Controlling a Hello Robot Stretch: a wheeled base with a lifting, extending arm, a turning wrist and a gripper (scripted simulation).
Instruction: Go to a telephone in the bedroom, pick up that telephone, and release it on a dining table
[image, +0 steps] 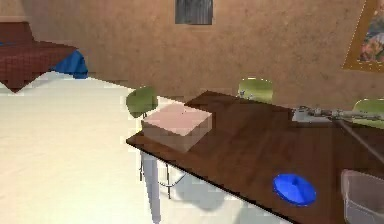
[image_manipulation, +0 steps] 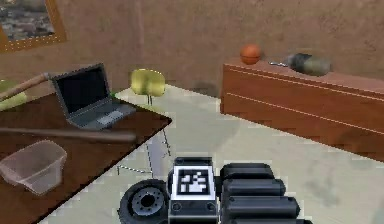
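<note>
Sitting alongside the bench (image_manipulation: 150, 122), its near corner just up and left of the claw (image_manipulation: 146, 203), though whether that claw carries anything I cannot tell.

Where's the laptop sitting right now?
The laptop stands open on the dark wooden table at the arm side view's left, between the green chair beyond it and the pale bowl nearer the camera.

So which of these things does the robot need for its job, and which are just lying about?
For the job: dark brown wooden dining table.
Just lying about: pink square box; flat blue round disc; open black laptop; orange ball on the long brown wooden dresser; green chair.
</note>
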